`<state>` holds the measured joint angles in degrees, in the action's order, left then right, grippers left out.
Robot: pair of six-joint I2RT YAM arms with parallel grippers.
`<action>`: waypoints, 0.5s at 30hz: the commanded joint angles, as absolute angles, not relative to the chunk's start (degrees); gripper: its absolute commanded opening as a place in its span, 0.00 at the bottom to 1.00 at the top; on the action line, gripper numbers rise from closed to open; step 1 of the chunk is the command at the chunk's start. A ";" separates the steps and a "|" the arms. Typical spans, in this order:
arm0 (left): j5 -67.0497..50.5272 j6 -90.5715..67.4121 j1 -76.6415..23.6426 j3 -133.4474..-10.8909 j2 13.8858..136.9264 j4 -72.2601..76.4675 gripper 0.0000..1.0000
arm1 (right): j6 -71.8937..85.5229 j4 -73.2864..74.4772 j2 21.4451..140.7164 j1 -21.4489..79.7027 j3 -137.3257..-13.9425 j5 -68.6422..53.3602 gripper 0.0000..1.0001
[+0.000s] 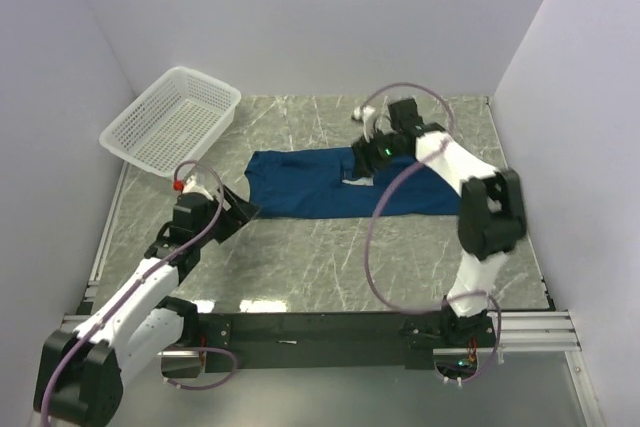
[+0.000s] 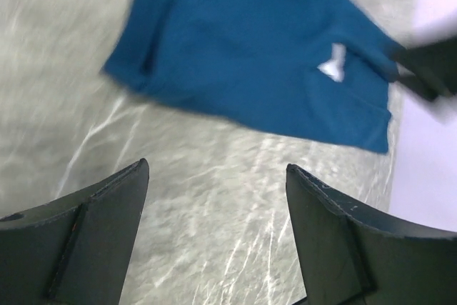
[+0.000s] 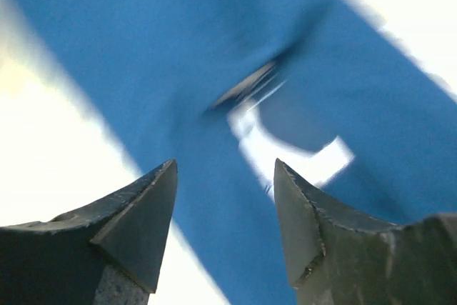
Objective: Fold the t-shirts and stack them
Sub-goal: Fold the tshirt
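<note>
Dark blue cotton, the t-shirt (image 1: pixel 300 187) lies flat near the middle of the grey marbled table (image 1: pixel 330 267). In the overhead view it forms a long band running from 9 to 3 o'clock, with a sliver of its pale chest print (image 1: pixel 352 182) showing at a crease. The right gripper (image 1: pixel 362 162) hangs over the band's far edge, just toward 1 o'clock of the shirt's centre. Its wrist view shows the jaws parted, with cloth below and nothing between them. The left gripper (image 1: pixel 238 209) sits just off the shirt's 8 o'clock corner, jaws likewise spread and empty over bare tabletop. Judged from its drape, the fabric is light, limp and non-fragile. It should slide easily on the smooth slab and sag from any single pinch, so corners or hem edges, taken by both arms together, are the likely holds. A white mesh basket (image 1: pixel 165 122) occupies the 10 o'clock corner, well apart from the cloth. Bare surface extends toward 6 o'clock and gives folding room. White walls (image 1: pixel 560 97) close the 9, 12 and 3 o'clock sides, limiting outward sweeps.
</note>
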<state>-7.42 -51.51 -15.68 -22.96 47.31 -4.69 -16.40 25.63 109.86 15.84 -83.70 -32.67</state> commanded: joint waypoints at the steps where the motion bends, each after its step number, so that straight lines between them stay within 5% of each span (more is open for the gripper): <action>1: -4.67 -62.56 -16.00 -19.78 52.11 2.01 0.82 | -61.89 39.96 94.60 16.17 -72.72 -49.21 0.65; 5: -2.11 -67.75 -17.57 -20.82 61.75 4.56 0.79 | -75.94 38.06 82.46 15.91 -57.07 -44.13 0.68; 14: 4.82 -72.67 -20.74 -28.56 77.76 2.21 0.75 | -74.89 38.06 79.29 12.57 -50.37 -44.47 0.66; 15: 5.70 -73.21 -20.74 -29.87 79.00 1.24 0.68 | -74.01 37.53 78.84 12.39 -49.93 -44.65 0.66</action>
